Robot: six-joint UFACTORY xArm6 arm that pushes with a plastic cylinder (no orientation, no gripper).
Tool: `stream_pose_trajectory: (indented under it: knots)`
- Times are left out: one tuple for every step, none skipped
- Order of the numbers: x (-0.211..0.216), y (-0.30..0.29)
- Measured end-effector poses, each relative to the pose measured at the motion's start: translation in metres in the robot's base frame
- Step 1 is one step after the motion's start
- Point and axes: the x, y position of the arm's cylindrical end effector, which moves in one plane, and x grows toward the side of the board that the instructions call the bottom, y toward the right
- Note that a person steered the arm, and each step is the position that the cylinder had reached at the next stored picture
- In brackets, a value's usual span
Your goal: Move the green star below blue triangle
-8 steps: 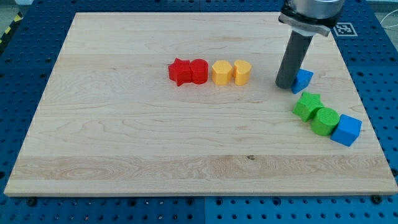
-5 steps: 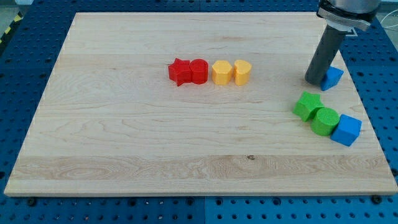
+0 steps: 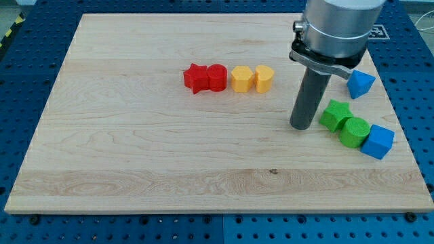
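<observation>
The green star (image 3: 335, 114) lies at the board's right side, touching a green cylinder (image 3: 354, 131) to its lower right. The blue triangle (image 3: 360, 83) sits above it, near the right edge and a little to the star's right. My tip (image 3: 301, 126) rests on the board just left of the green star, with a small gap between them. The rod rises from it to the arm's grey body at the view's top.
A blue cube (image 3: 378, 141) touches the green cylinder at the lower right. A row of a red star (image 3: 196, 78), red cylinder (image 3: 216, 77), yellow hexagon (image 3: 241, 78) and yellow block (image 3: 264, 78) sits at centre top. The board's right edge (image 3: 400, 129) is close.
The blue triangle was pushed rightward, then my tip left it and moved down and left to stand beside the green star. The green star has not moved.
</observation>
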Motion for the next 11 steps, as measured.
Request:
stream_pose_trajectory:
  knots:
    - [0.000, 0.013]
    - [-0.006, 0.024]
    - [-0.011, 0.037]
    - [-0.011, 0.039]
    - [-0.018, 0.039]
    - [-0.036, 0.042]
    - [-0.045, 0.043]
    - [-0.045, 0.044]
    - [-0.043, 0.049]
    - [-0.037, 0.053]
    - [-0.029, 0.080]
